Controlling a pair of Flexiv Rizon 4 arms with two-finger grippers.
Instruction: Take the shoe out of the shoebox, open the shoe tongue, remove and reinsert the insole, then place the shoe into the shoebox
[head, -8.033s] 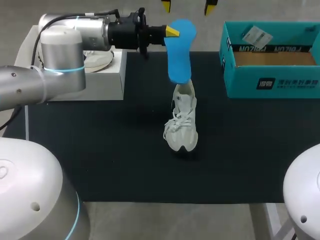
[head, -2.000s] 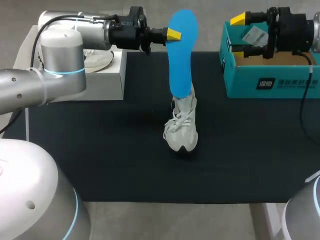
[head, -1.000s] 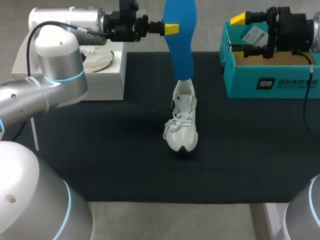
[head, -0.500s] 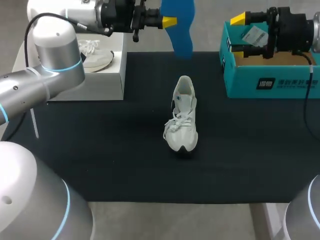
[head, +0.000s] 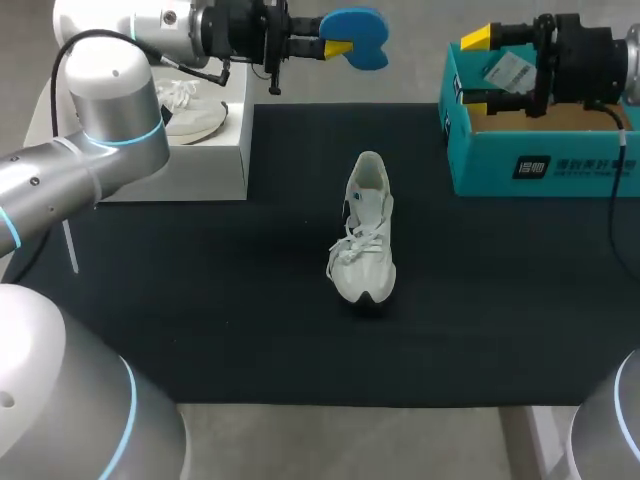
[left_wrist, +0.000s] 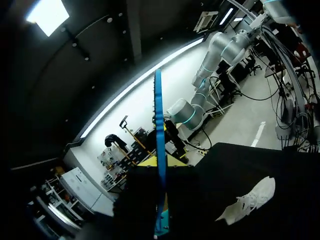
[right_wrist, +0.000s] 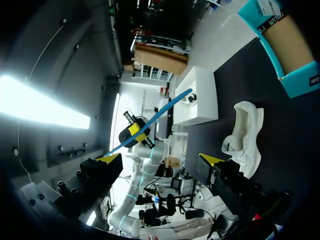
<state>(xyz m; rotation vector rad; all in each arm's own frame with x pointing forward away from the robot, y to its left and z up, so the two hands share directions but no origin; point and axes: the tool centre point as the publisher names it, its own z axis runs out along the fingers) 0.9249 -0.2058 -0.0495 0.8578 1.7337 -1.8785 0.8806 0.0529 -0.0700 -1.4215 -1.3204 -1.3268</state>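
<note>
- Far left: white box-shaped stand (head: 190, 160) sat on the black table mat (head: 200, 300), about 10 o'clock from the centre shoe. A second pale shoe (head: 192, 112) lay on top of it, partly hidden by the left arm.
- Left arm came in over the stand. Left gripper (head: 338, 48) was clamped on the flat blue foam insole (head: 358, 38); in the left wrist view the insole showed edge-on, with a yellow tip pressed to each face.
- Insole was held in the air, clear of everything, at 12 o'clock from the shoe and past the mat's far edge. Its free end pointed toward 3 o'clock.
- Centre: white lace-up sneaker (head: 364, 235) stood upright on the mat, alone, toe toward 6 o'clock, heel toward 12. Opening faced up, laces loose.
- Right: open teal cardboard shoebox (head: 540, 165) rested on the mat at about 2 o'clock from the sneaker, well apart from it. A paper tag lay at its far wall.
- Right gripper (head: 472, 68) hung over the shoebox's 9 o'clock end, fingers spread wide, nothing between them.
</note>
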